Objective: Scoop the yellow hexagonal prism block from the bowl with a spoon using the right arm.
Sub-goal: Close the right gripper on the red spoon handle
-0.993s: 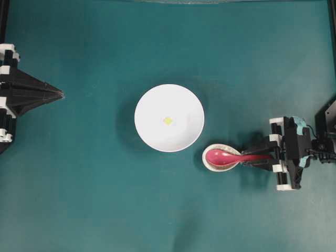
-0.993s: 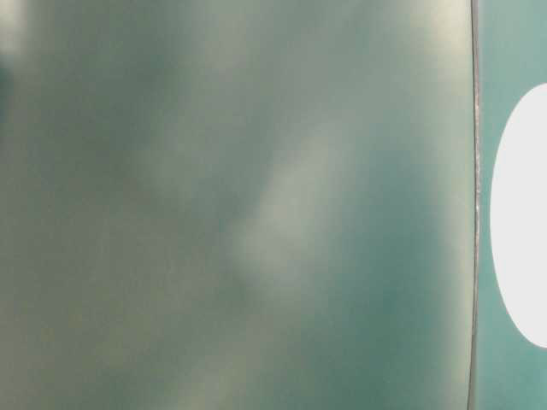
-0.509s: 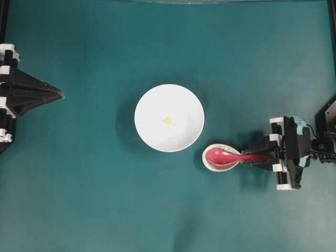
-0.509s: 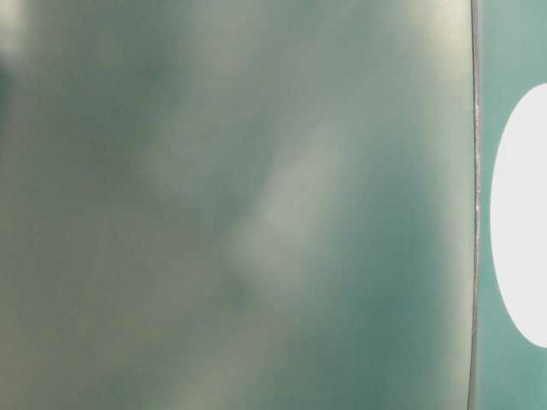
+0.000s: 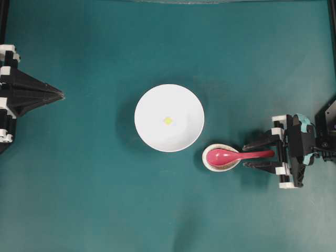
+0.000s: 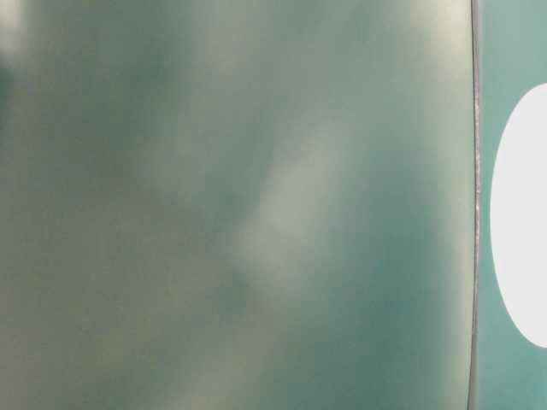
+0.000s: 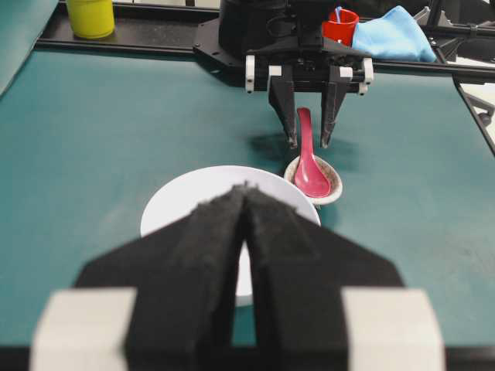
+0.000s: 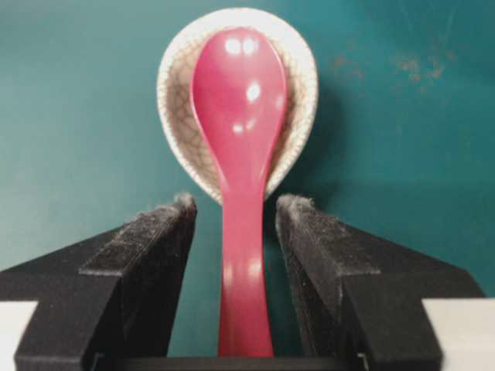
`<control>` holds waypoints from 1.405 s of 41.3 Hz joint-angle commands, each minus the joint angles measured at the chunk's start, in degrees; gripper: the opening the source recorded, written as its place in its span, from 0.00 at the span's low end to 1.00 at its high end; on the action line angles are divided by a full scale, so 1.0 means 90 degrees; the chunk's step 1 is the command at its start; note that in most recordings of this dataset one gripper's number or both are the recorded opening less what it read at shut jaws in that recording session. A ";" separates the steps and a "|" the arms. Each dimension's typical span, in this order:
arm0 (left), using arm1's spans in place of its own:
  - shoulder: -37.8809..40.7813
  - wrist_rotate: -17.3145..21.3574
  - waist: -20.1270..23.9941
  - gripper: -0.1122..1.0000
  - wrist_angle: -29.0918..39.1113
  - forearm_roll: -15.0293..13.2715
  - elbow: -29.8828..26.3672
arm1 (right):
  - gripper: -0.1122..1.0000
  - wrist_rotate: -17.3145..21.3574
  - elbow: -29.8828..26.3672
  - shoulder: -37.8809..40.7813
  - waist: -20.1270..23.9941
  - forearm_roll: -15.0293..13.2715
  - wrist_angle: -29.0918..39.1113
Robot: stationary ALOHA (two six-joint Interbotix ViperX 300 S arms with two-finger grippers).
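Note:
The tiny yellow hexagonal prism block (image 5: pixel 167 121) lies in the middle of the white bowl (image 5: pixel 152 102). To the bowl's lower right, the red-pink spoon (image 5: pixel 220 155) rests with its head in a small speckled dish (image 5: pixel 209 163), its handle pointing at the right arm. My right gripper (image 5: pixel 246 156) is open, one finger on each side of the handle. The right wrist view shows green table between the spoon (image 8: pixel 238 100) and both fingers (image 8: pixel 162 232). My left gripper (image 5: pixel 60 95) stays shut and empty at the far left, pointing at the bowl (image 7: pixel 178 205).
Beyond the right arm's base, on the black frame, stand a yellow cup (image 7: pixel 90 15), a red cup (image 7: pixel 340 29) and a blue cloth (image 7: pixel 394 35). The table-level view is a blur with only a white oval (image 6: pixel 521 213) at its right edge.
My right gripper has opened off the spoon handle and drawn back slightly to the right. The spoon stays in the speckled dish. The left arm has not moved.

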 commanded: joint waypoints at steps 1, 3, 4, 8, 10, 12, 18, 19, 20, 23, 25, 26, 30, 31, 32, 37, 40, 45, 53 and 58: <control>0.0059 0.0010 0.0010 0.10 -0.0039 0.0020 -0.0068 | 0.57 0.0010 -0.0020 -0.0127 -0.0010 0.0000 -0.0068; 0.0049 0.0010 0.0010 0.10 -0.0039 0.0020 -0.0068 | 0.57 0.0010 -0.0010 -0.0127 -0.0010 0.0010 -0.0068; 0.0059 0.0010 0.0010 0.10 -0.0029 0.0020 -0.0068 | 0.57 0.0010 -0.0010 -0.0127 -0.0010 0.0010 -0.0068; 0.0059 0.0010 0.0010 0.10 -0.0039 0.0020 -0.0068 | 0.57 0.0010 -0.0020 -0.0127 -0.0010 0.0010 -0.0068; 0.0059 0.0010 0.0010 0.10 -0.0029 0.0020 -0.0068 | 0.57 0.0010 -0.0010 -0.0127 -0.0010 0.0000 -0.0059; 0.0059 0.0010 0.0010 0.10 -0.0039 0.0020 -0.0068 | 0.57 0.0010 -0.0010 -0.0127 -0.0010 0.0010 -0.0059; 0.0049 0.0010 0.0010 0.10 -0.0029 0.0020 -0.0068 | 0.57 -0.0088 0.0020 -0.0127 -0.0010 -0.0029 -0.0078; 0.0059 0.0010 0.0020 0.10 -0.0029 0.0020 -0.0068 | 0.56 -0.0107 0.0020 -0.0127 -0.0010 -0.0029 -0.0088; 0.0059 0.0010 0.0029 0.10 -0.0029 0.0020 -0.0059 | 0.57 -0.0107 0.0020 -0.0127 -0.0010 -0.0039 -0.0088; 0.0059 0.0010 0.0078 0.10 -0.0039 0.0020 -0.0059 | 0.57 -0.0146 0.0020 -0.0127 -0.0010 -0.0068 -0.0088; 0.0059 0.0010 0.0107 0.10 -0.0039 0.0020 -0.0059 | 0.57 -0.0176 0.0020 -0.0127 -0.0010 -0.0068 -0.0088; 0.0059 0.0010 0.0117 0.10 -0.0029 0.0020 -0.0059 | 0.57 -0.0186 0.0020 -0.0127 -0.0020 -0.0078 -0.0078; 0.0049 0.0010 0.0137 0.10 -0.0039 0.0020 -0.0059 | 0.56 -0.0264 0.0020 -0.0127 -0.0010 -0.0068 -0.0088; 0.0059 0.0010 0.0137 0.10 -0.0029 0.0020 -0.0059 | 0.56 -0.0283 0.0020 -0.0117 -0.0010 -0.0078 -0.0078; 0.0059 0.0010 0.0137 0.10 -0.0029 0.0020 -0.0059 | 0.56 -0.0303 0.0020 -0.0117 -0.0010 -0.0078 -0.0088; 0.0059 0.0010 0.0137 0.10 -0.0029 0.0020 -0.0059 | 0.56 -0.0332 0.0020 -0.0127 -0.0020 -0.0068 -0.0088; 0.0059 0.0010 0.0137 0.10 -0.0029 0.0020 -0.0059 | 0.56 -0.0332 0.0020 -0.0127 -0.0029 -0.0078 -0.0088; 0.0059 0.0010 0.0137 0.10 -0.0029 0.0020 -0.0068 | 0.56 -0.0342 0.0010 -0.0127 -0.0049 -0.0068 -0.0088; 0.0059 0.0010 0.0137 0.10 -0.0039 0.0020 -0.0059 | 0.45 -0.0342 0.0010 -0.0127 -0.0127 -0.0059 -0.0225; 0.0059 0.0010 0.0137 0.10 -0.0039 0.0020 -0.0068 | 0.32 -0.0342 0.0020 -0.0127 -0.0166 -0.0059 -0.0254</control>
